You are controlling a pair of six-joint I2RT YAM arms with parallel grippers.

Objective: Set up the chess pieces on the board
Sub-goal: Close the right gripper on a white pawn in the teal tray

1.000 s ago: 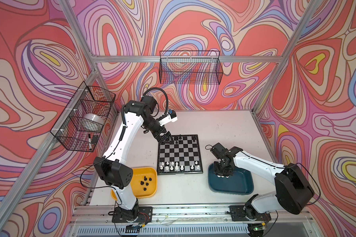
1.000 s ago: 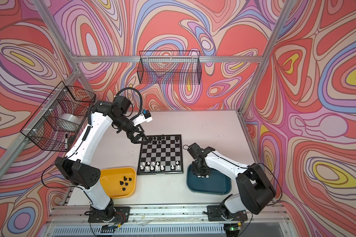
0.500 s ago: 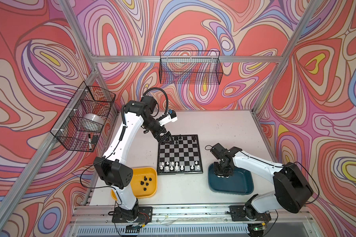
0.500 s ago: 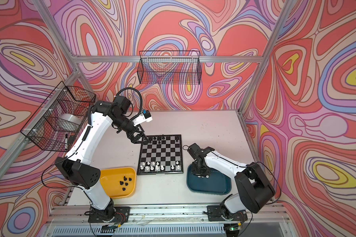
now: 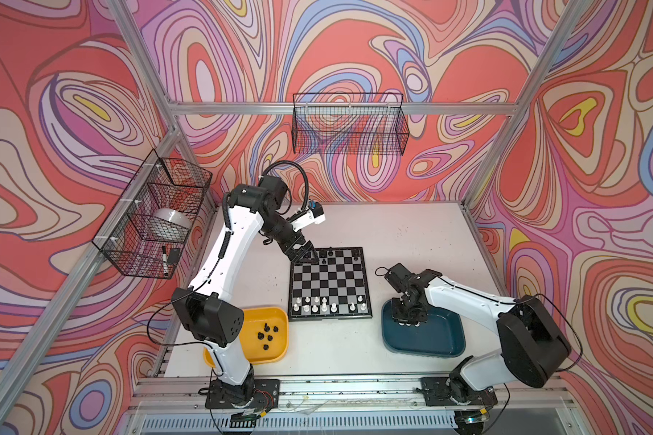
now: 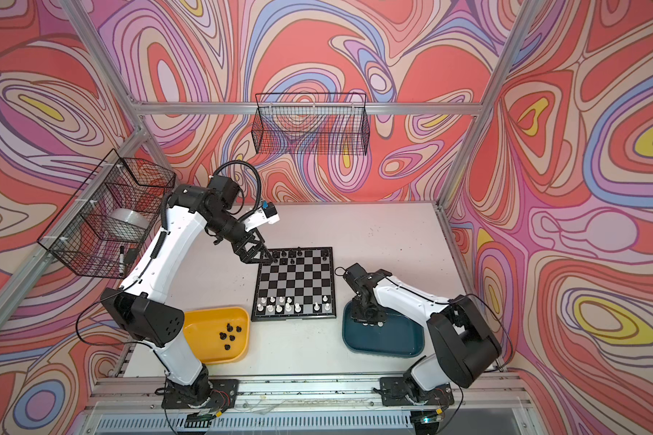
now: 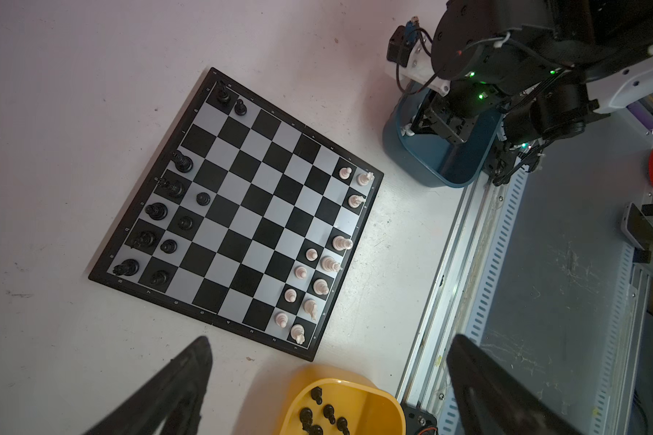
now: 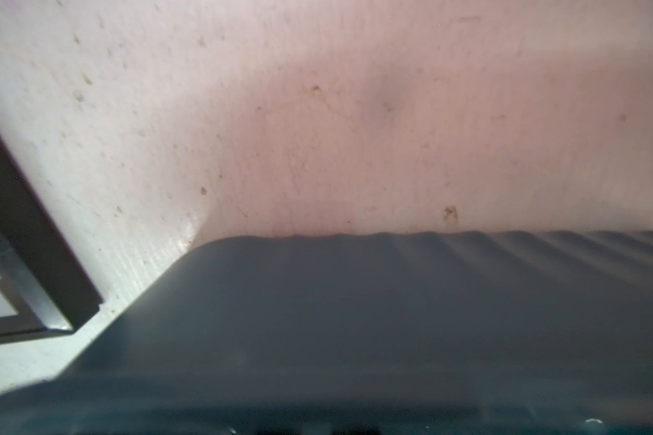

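The board [image 5: 330,286] lies flat in the middle of the table [image 5: 411,233], as both top views show. The yellow tray [image 5: 276,356] sits just off its near left corner and the teal tray [image 5: 440,339] just off its near right corner. White pieces [image 5: 328,306] stand in the two rows along the near edge of the board, with gaps among them. Black pieces [image 7: 159,214] stand in the two rows along the far edge, also with gaps. Loose black pieces [image 5: 267,333] lie in the yellow tray. The left claw [image 5: 305,257] hangs over the far left corner of the board with its fingers [image 7: 178,380] spread wide and nothing between them. The right claw [image 5: 408,320] points down into the far left corner of the teal tray with its fingers closed together. Small white bits show at its tips, but I cannot tell whether a piece is pinched between them.
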